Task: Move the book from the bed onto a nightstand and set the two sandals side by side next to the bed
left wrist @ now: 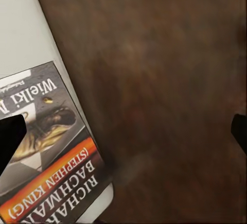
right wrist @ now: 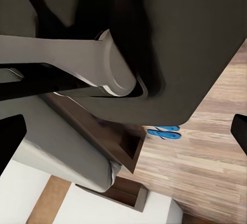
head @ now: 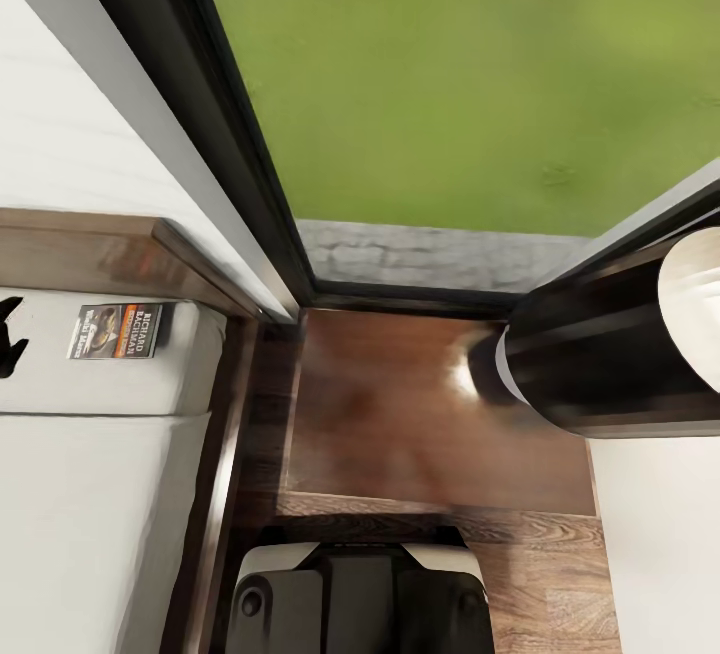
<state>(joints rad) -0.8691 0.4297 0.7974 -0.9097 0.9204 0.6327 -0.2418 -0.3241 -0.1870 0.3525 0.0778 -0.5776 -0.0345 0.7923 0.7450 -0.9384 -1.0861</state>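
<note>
The small thin paperback book with a dark cover, orange band and white lettering (head: 116, 331) lies flat on the off-white mattress of the dark-framed platform bed (head: 100, 494), at the mattress corner nearest the brown wooden headboard (head: 90, 254). The left end effector (head: 10, 337) shows as dark fingertips at the head view's left edge, just beside the book's far end; its fingers stand wide apart in the left wrist view, one dark tip (left wrist: 10, 136) over the cover's picture. Beside the bed stands the low dark brown nightstand with a glossy top (head: 400, 404). The right end effector's (right wrist: 123, 136) tips also sit spread wide, and two bright blue flip-flop sandals (right wrist: 163, 131) lie together on the wood-plank floor (right wrist: 206, 172).
</note>
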